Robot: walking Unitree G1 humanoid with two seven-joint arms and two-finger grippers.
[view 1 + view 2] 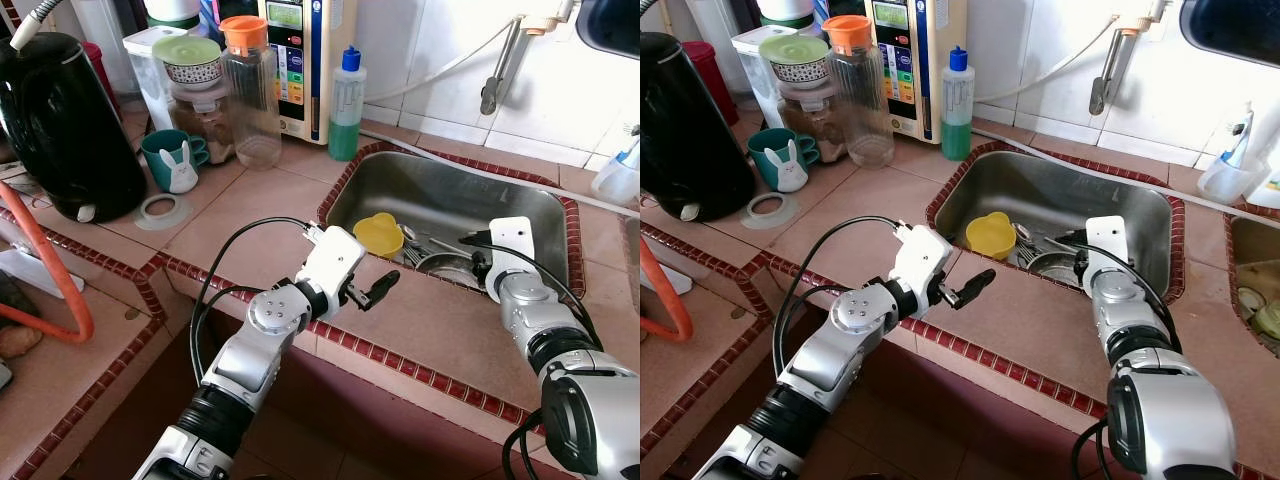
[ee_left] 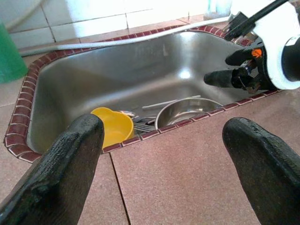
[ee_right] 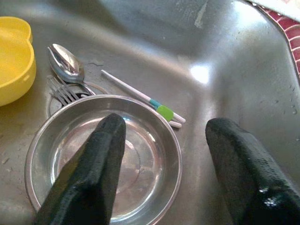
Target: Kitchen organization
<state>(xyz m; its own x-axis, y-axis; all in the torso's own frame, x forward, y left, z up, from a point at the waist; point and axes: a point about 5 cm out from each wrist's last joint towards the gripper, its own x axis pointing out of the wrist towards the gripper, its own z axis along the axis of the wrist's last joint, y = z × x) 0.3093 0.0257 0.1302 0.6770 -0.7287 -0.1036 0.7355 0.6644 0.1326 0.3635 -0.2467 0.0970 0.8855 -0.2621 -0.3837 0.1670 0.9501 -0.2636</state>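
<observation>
A steel sink (image 1: 450, 185) is set into the tiled counter. In it lie a yellow bowl (image 1: 380, 233), a steel bowl (image 3: 140, 164), a spoon (image 3: 65, 58), a fork (image 3: 58, 93) and white chopsticks (image 3: 140, 99) with a green band. My right gripper (image 3: 164, 140) hangs open inside the sink, just above the steel bowl's right side, holding nothing. My left gripper (image 1: 375, 290) is open and empty over the counter tile in front of the sink, pointing toward the yellow bowl (image 2: 115, 124).
A black kettle (image 1: 60, 120), a teal rabbit mug (image 1: 175, 160), a glass jar with an orange lid (image 1: 250, 90), a green soap bottle (image 1: 345, 105) and a water purifier (image 1: 300, 50) crowd the back left. An orange hose (image 1: 50, 270) curves at the left. The tap (image 1: 500, 70) hangs behind the sink.
</observation>
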